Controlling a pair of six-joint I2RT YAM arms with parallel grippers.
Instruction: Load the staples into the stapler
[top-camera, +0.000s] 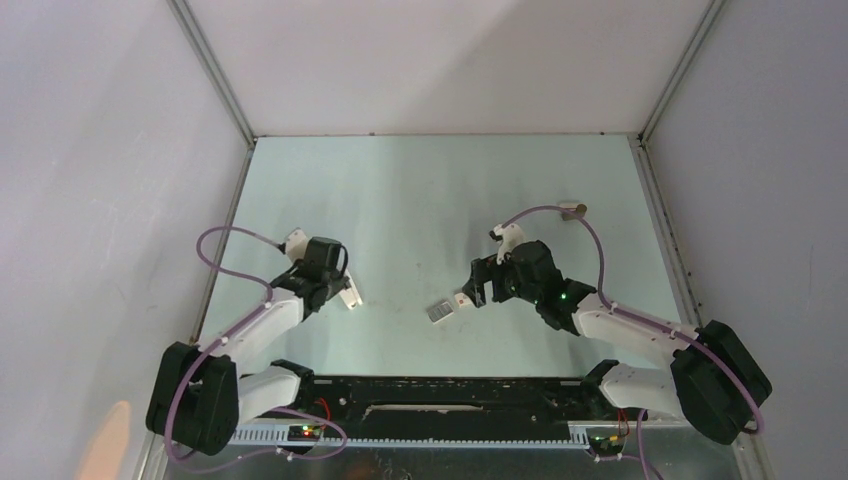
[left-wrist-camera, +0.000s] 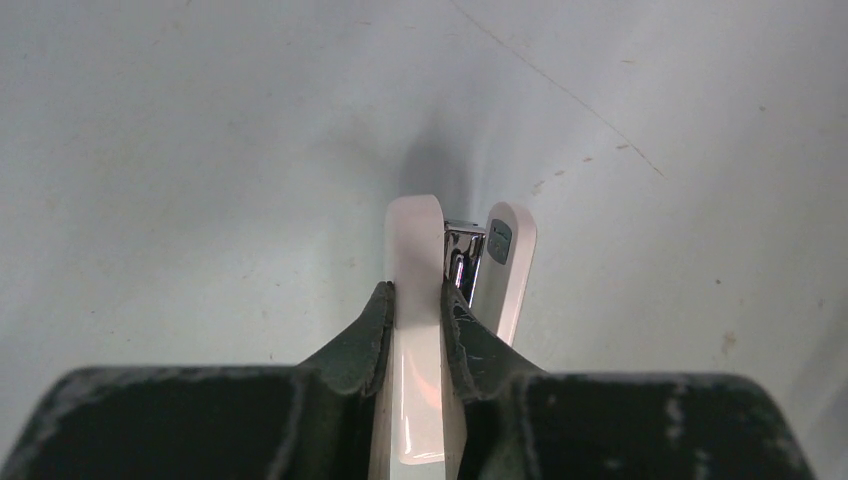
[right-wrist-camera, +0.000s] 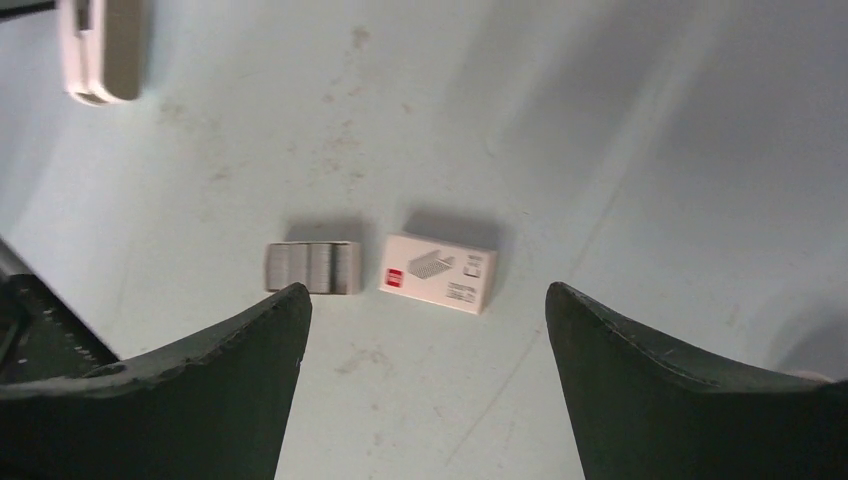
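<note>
**A:** From above, where is everything sitting?

**B:** The stapler (top-camera: 347, 295) is sitting left of centre, at the tip of the left arm. Whether it is resting on the tabletop (top-camera: 420, 200) or hanging just over it is not showing. The staples (top-camera: 438, 312) are lying lower middle, well apart from it. The white box (top-camera: 461, 299) is lying just beside them on the right, and the right arm is hanging just right of both.

**A:** And the left wrist view?

**B:** The left fingers (left-wrist-camera: 365, 340) are clamping together on one glossy white leaf of the stapler at centre frame. The metal channel and the second leaf are standing free to its right. Gripping only that leaf is risking the rest swinging on its hinge, or the smooth plastic sliding out.

**A:** The right wrist view?

**B:** The right fingers (right-wrist-camera: 250, 350) are standing wide apart and holding nothing, with staples and box lying between them in mid frame. Those two are lying so close together that a closing grip is risking catching the box as well. It is also risking shoving the flat strip along the tabletop and breaking it up.
</note>
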